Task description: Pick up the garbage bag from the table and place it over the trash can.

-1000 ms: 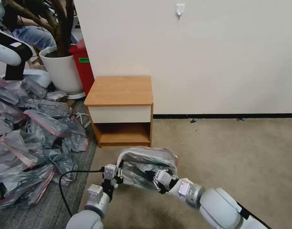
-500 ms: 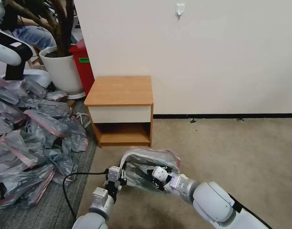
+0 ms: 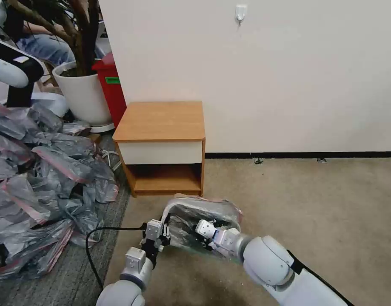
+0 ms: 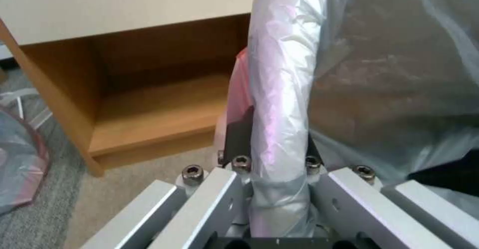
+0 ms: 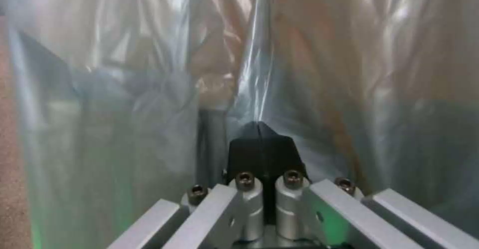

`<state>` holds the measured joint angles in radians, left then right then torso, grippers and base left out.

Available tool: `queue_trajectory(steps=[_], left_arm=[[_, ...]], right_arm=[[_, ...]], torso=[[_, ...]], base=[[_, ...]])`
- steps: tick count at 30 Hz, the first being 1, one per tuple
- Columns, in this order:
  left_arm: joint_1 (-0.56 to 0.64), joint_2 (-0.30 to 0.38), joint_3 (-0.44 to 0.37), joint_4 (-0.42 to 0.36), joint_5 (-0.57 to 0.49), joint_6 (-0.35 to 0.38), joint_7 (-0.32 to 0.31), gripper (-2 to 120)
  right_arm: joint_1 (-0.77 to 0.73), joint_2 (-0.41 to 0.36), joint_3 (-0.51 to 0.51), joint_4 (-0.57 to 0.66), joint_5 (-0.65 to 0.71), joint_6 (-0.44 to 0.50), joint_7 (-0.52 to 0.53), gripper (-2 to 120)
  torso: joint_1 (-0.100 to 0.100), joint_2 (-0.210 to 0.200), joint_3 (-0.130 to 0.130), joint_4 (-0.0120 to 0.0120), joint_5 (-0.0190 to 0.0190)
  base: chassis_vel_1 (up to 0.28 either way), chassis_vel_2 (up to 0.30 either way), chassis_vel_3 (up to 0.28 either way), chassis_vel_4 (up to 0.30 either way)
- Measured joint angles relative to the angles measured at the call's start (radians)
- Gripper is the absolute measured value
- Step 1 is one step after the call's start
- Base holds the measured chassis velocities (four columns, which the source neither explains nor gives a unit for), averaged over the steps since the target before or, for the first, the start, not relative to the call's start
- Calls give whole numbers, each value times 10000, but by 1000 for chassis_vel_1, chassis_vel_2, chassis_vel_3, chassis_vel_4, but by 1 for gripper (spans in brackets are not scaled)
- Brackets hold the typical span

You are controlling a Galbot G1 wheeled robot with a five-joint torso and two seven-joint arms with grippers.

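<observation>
No legible text, label, brand, number or sign on anything here.

Translucent grey garbage bag (image 3: 204, 212) draped over trash can (image 3: 166, 209), before bare-topped wooden table (image 3: 161, 121)

The right gripper (image 5: 260, 136) rises from the bottom centre of the frame, its black fingertips (image 5: 259, 148) pressed together against the translucent garbage bag (image 5: 149, 73).

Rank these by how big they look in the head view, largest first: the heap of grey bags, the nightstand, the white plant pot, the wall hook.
1. heap of grey bags
2. nightstand
3. white plant pot, though it stands farther back, which shrinks it
4. wall hook
</observation>
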<state>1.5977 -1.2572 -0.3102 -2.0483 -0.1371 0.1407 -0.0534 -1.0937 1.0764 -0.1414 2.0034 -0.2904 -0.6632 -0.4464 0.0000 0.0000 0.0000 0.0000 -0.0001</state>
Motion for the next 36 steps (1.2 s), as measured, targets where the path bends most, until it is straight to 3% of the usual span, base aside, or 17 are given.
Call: queue_trajectory(steps=[18, 36], left_arm=[[-59, 146, 20, 4, -104, 4, -24, 3], [160, -12, 64, -172, -226, 4, -25, 3]], right_arm=[[583, 989, -383, -1289, -1044, -433, -199, 0], [634, 1024, -172, -1832, -1110, -422, -238, 0]], torso=[[0, 0, 0, 0, 1], [0, 0, 0, 0, 1]], base=[[0, 0, 0, 0], [0, 0, 0, 0]])
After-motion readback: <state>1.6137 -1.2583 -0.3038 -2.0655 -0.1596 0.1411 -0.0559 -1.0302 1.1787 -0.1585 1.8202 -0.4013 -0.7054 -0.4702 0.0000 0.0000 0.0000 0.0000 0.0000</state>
